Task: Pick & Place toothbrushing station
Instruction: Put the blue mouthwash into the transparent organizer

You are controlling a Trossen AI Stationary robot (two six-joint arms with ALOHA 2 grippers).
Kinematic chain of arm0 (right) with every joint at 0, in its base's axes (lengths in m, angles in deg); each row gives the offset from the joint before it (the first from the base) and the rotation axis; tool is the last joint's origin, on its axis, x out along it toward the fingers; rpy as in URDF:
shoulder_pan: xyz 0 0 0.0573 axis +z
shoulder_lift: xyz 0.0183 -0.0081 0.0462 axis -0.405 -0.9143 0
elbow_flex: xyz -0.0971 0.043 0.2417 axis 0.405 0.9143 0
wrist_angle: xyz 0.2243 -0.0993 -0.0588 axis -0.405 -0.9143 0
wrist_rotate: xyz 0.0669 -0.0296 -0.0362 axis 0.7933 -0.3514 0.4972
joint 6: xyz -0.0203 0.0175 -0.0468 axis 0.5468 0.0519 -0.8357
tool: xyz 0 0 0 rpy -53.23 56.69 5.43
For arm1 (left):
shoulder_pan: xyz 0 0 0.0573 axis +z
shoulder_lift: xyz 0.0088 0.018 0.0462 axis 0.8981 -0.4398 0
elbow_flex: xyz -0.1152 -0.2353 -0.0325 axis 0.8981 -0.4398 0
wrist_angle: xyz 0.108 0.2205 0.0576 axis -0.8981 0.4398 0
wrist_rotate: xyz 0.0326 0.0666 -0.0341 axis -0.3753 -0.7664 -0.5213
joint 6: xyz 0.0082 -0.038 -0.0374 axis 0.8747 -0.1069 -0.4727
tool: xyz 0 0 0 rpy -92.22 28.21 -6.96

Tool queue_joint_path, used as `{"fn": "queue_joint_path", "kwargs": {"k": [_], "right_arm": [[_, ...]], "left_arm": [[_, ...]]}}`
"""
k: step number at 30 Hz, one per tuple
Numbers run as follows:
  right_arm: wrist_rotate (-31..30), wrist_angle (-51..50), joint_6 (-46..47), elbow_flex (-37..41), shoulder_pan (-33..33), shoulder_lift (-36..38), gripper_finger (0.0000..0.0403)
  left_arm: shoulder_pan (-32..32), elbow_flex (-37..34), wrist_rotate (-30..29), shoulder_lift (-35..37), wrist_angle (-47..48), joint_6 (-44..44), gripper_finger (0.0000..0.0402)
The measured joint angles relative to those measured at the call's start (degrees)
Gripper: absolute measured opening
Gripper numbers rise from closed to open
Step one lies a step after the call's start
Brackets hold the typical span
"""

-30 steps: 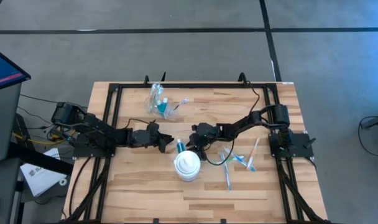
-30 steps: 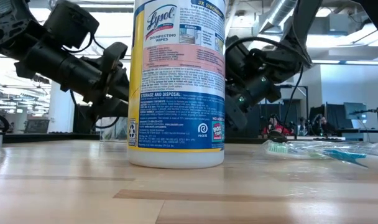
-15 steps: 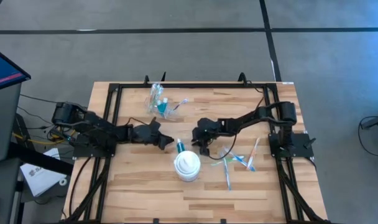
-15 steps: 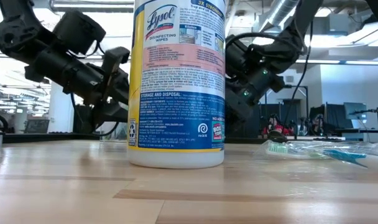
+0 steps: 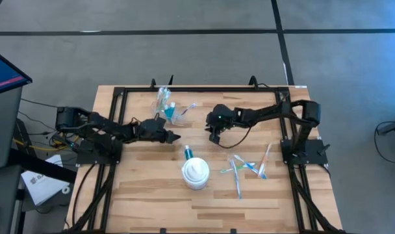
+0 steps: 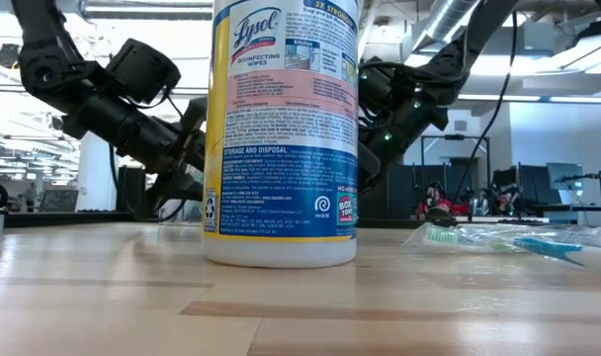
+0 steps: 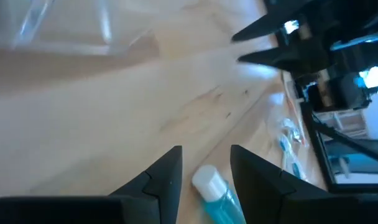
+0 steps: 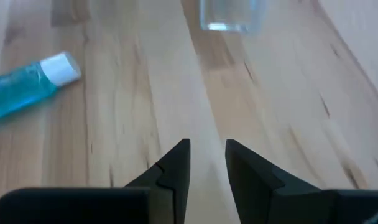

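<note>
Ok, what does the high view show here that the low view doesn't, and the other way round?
Only the high view: the clear cups near the table's far edge, the teal tube lying beside the white tub, and the bare wood under the left end effector and right end effector, both open and holding nothing. Only the low view: the tub's printed wipes label and the room behind the table. Both: the tub, the dark arms and the loose toothbrushes.
</note>
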Motion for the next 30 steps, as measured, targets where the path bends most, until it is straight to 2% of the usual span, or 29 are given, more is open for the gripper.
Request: {"fn": "queue_joint_path", "kwargs": {"k": [4,7,10,14,16,21,23,27,30], "right_arm": [[0.2,-7.0,6.3,0.0,-1.4,3.7,0.0095],[0.3,-13.4,11.8,0.0,-2.3,8.3,0.0095],[0.3,-18.2,15.4,0.0,-2.8,13.5,0.0095],[0.4,-24.7,18.3,0.0,-2.8,20.6,0.0095],[0.3,-28.2,18.1,0.0,-2.9,23.5,0.0095],[-0.8,-35.4,17.4,0.0,-2.9,28.9,0.0095],[-2.4,-37.7,17.4,0.0,-2.6,30.6,0.0095],[-5.8,-40.5,17.8,0.0,-1.6,32.4,0.0095],[-6.0,-41.0,19.2,0.0,-1.2,32.8,0.0095]], "left_arm": [[-0.9,0.2,4.2,0.0,0.2,-11.7,0.0131],[-3.0,1.7,6.9,0.0,0.1,-16.7,0.0131],[-4.4,4.7,6.8,0.0,1.1,-20.1,0.0131],[-4.7,10.1,6.3,0.0,7.0,-23.6,0.0131],[-4.7,14.1,6.1,0.1,13.7,-23.6,0.0131],[-4.0,25.7,6.1,0.0,43.5,-20.7,0.0131],[-4.3,29.7,4.9,0.0,51.1,-20.8,0.0131],[-5.6,35.3,-2.3,-1.5,52.6,-20.9,0.0128],[-5.4,37.0,-1.8,-5.7,54.5,-22.0,0.0114]]}}
